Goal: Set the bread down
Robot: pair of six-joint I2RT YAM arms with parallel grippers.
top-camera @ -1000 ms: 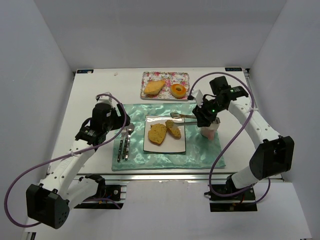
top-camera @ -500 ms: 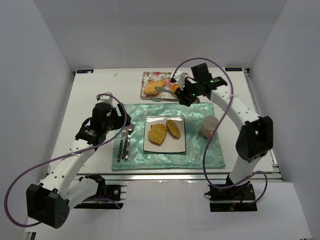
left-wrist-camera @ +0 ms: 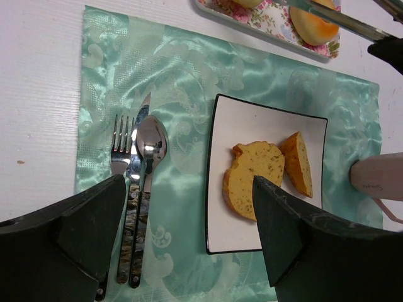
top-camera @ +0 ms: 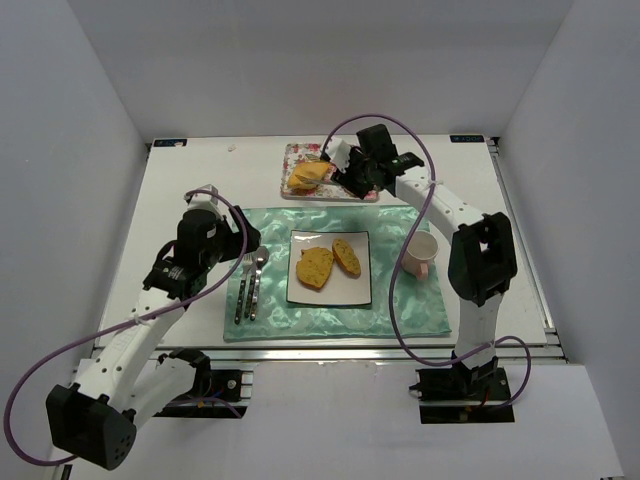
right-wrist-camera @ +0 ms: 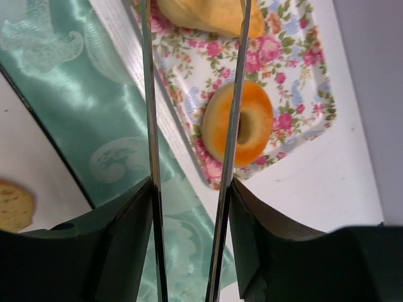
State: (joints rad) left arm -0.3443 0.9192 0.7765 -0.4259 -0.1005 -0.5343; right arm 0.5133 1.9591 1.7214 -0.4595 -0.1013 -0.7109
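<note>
Two bread slices (top-camera: 314,266): laid on the white plate (top-camera: 360,290).
Bread roll (right-wrist-camera: 201,16): found on the floral tray (right-wrist-camera: 296,56), flanked by the tongs (right-wrist-camera: 152,126).
Right gripper (right-wrist-camera: 189,214): clamped on the tongs.
Left gripper (left-wrist-camera: 187,189): fingers parted, nothing held.

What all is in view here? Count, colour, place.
table: one, white
mat: one, teal, table centre
plate: one, white, on mat
tray: one, floral, behind mat
bread: three, golden, two on plate, one on tray
ring: one, orange, on tray
cup: one, pinkish, mat's right edge
fork, knife, spoon: one each, silver, mat's left side
tongs: one, metal, over tray
left claw: one, black, open, above mat's left side
right claw: one, black, shut on tongs
</note>
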